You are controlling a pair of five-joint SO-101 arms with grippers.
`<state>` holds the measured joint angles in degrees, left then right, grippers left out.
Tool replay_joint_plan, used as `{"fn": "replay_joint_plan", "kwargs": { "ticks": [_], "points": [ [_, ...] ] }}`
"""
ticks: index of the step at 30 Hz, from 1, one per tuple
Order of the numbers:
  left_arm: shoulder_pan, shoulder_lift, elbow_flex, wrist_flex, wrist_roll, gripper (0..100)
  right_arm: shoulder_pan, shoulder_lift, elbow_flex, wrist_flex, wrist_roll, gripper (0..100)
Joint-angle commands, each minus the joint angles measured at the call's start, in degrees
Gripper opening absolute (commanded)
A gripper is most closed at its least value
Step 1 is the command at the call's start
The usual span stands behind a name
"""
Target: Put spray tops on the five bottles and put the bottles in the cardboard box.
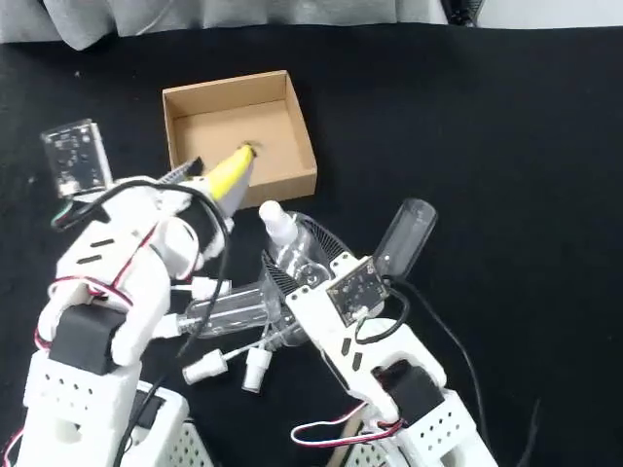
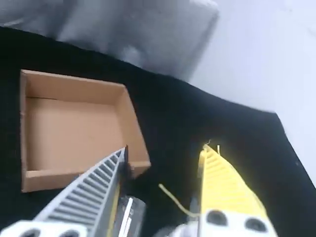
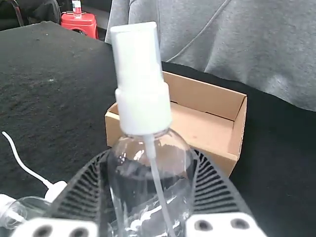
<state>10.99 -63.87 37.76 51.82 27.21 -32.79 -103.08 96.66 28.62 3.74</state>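
Grips a clear plastic bottle with white spray top (image 3: 144, 143) in right claw (image 3: 150, 165), neck toward eleven o'clock at the brown cardboard box (image 1: 229, 131); leaves left claw (image 2: 164, 149) released.

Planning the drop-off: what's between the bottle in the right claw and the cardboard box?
Just a bare strip of black cloth, in the high view.

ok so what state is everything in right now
cardboard box: open, empty
left gripper: open, holding nothing
right gripper: shut on the held bottle
held bottle: spray top fitted
bottle by the left arm: lying on its side
bottle beside the right arm: lying on its side
loose spray tops: lying on the table, off any bottle
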Motion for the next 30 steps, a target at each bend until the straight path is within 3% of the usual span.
{"fn": "replay_joint_plan", "kwargs": {
  "ticks": [1, 10, 15, 22, 30],
  "points": [
    [-4.18, -0.88, -1.19, -0.09, 0.44, 22, -0.44, -6.11, -0.40, -2.29, 0.09, 6.0],
    [-4.53, -0.88, 6.20, -0.35, 0.44, 22, -0.53, -6.11, -0.31, -4.22, 0.09, 6.0],
    [-4.18, -0.88, 12.88, -5.98, 0.35, 22, -0.53, -6.11, -0.31, -4.22, 0.09, 6.0],
    [4.00, -3.34, 15.96, -7.56, -7.82, 22, -0.53, -6.02, -0.31, -3.78, 0.09, 6.0],
    [10.51, -14.51, 21.23, -7.82, -11.60, 22, -0.53, -5.67, -0.22, -3.69, 0.09, 6.0]
  ]
}}
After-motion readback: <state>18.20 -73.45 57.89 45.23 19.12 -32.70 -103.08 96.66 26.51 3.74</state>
